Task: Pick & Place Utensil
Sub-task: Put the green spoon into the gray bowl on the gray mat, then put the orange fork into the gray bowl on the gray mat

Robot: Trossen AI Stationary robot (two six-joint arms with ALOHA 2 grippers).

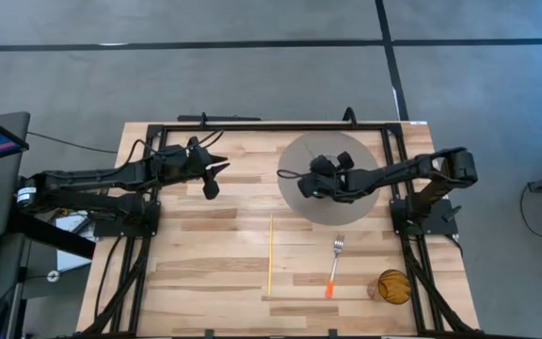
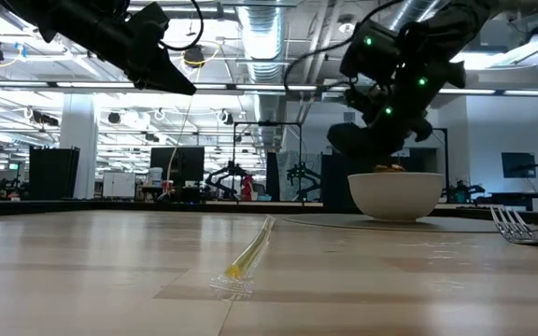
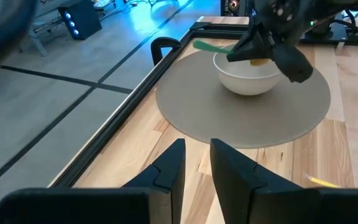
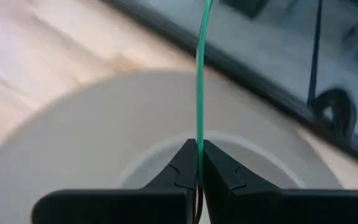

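Right gripper point(image 4: 197, 163): above the white bowl point(image 3: 247, 74), fingers point(image 4: 180, 168) pressed together on a thin green utensil point(image 4: 200, 74) that runs straight out from between them; in the left wrist view the green handle pokes out sideways over the bowl's rim
Green utensil: held in the air over the bowl, its working end hidden from every view
White bowl: sits near the middle of the round grey mat point(image 1: 299, 202) at the far right part of the desk point(image 1: 215, 245); something yellowish shows inside it in the low view, what it is cannot be told
Left gripper point(image 1: 213, 174): raised above the far left part of the desk, well apart from the mat, holding nothing; fingers point(image 3: 169, 171) parted by a narrow gap in its own wrist view
Fork point(image 1: 334, 266): lies flat on the desk near the mat's near edge, silver tines toward the mat, orange handle pointing to the near side
Yellow straw point(image 1: 270, 252): lies flat on the wood to the left of the fork, running front to back, apart from it
Amber cup point(image 1: 392, 286): stands on the desk at the near right corner, just right of the fork's handle
Room: an open workshop with ceiling lights and dark racks shows beyond the desk in the low view
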